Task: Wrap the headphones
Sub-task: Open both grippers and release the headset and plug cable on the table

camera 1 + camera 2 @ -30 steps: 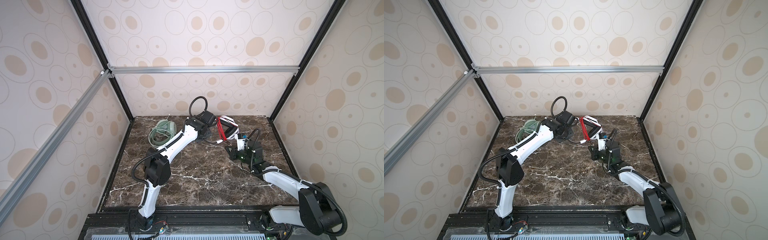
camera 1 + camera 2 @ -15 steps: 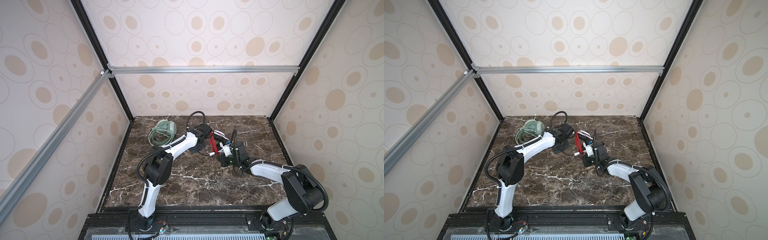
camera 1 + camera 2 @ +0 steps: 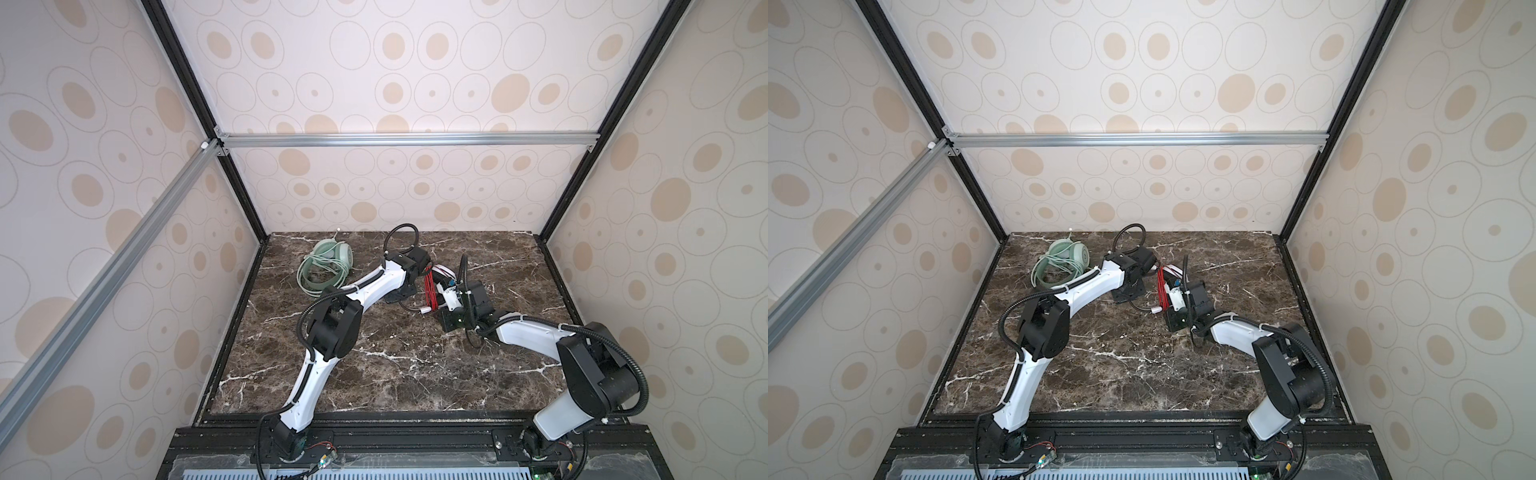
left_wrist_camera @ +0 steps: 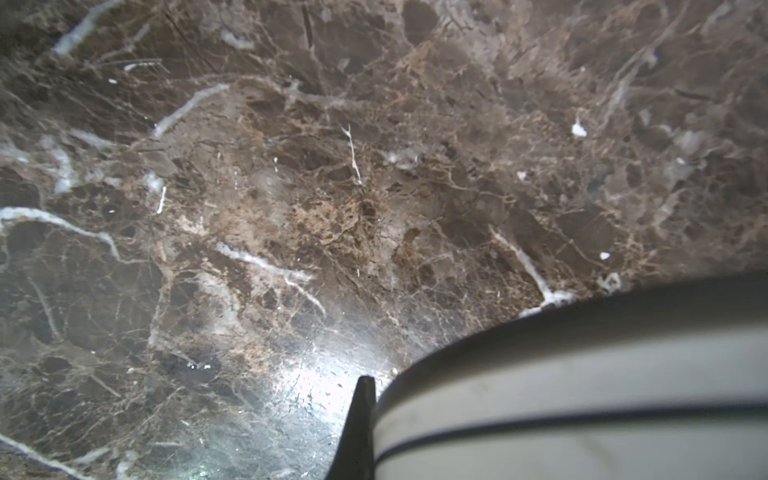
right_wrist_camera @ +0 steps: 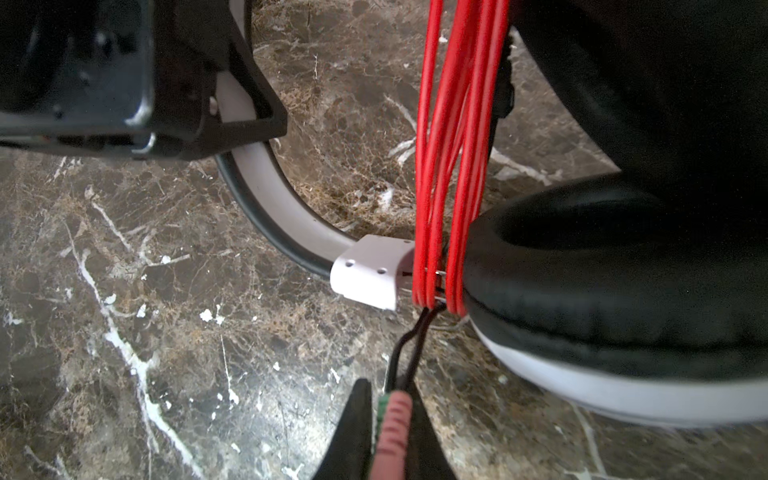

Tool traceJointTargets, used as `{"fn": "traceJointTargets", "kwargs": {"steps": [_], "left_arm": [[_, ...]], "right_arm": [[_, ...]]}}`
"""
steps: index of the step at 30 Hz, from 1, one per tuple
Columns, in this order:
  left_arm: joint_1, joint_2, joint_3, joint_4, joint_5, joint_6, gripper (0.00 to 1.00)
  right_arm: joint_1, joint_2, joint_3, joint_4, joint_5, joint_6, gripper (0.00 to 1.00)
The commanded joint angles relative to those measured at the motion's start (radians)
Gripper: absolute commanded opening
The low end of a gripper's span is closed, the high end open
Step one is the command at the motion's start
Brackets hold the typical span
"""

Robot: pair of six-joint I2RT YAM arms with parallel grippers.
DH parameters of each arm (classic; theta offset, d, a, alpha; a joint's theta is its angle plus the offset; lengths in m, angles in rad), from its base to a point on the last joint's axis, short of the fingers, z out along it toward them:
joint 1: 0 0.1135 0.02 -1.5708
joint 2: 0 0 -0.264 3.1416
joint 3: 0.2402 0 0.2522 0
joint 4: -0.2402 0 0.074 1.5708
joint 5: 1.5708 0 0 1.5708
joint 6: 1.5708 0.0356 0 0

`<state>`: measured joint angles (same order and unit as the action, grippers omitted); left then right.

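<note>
Veined brown marble [image 5: 166, 311] | left pincer [image 5: 235, 99] clenched on smooth white headband [image 5: 282, 208] | right pincer [image 5: 388, 390] grips pink plug [image 5: 392, 432] (red cable [image 5: 453, 124] coiled)

Tabletop [image 4: 291, 208]: polished marble-look, glossy. Red cable [image 5: 457, 124]: shiny plastic. Ear pad [image 5: 602, 270]: matt black leatherette. Headband [image 5: 266, 195]: smooth white plastic. Pink plug [image 5: 392, 432]: matt plastic.

You have two headsets on one marble table [image 3: 395, 365]: one white-and-black headset [image 5: 602, 270] and, well apart to its left in both top views, one mint-green headset [image 3: 328, 266]. One red cable [image 5: 453, 145] is wound on the white-and-black headset in several strands, too bunched to count. Two audio plugs [image 5: 390, 419], one pink and one green, sit just beside it. Two arms reach toward it, left arm [image 3: 374, 286] and right arm [image 3: 528, 332], with one gripper each: left gripper [image 3: 405, 294], right gripper [image 5: 388, 386].
</note>
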<state>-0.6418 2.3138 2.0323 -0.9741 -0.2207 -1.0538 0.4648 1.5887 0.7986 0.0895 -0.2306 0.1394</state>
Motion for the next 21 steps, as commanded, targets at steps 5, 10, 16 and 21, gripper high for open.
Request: {"fn": "traceJointTargets", "kwargs": {"steps": [5,10,16,21], "left_arm": [[0.037,0.016,0.043,-0.03,-0.028,0.047,0.34],[0.04,0.011,0.034,-0.013,-0.016,0.066,0.47],[0.048,-0.096,-0.044,0.066,-0.066,0.092,0.66],[0.056,-0.203,-0.103,0.116,-0.109,0.137,0.78]], "right_arm": [[0.002,0.007,0.01,0.004,0.005,-0.002,0.18],[0.001,0.024,0.016,0.006,0.009,0.0,0.18],[0.001,0.034,0.023,0.006,0.013,0.004,0.18],[0.002,-0.024,0.007,-0.008,0.034,0.004,0.19]]}}
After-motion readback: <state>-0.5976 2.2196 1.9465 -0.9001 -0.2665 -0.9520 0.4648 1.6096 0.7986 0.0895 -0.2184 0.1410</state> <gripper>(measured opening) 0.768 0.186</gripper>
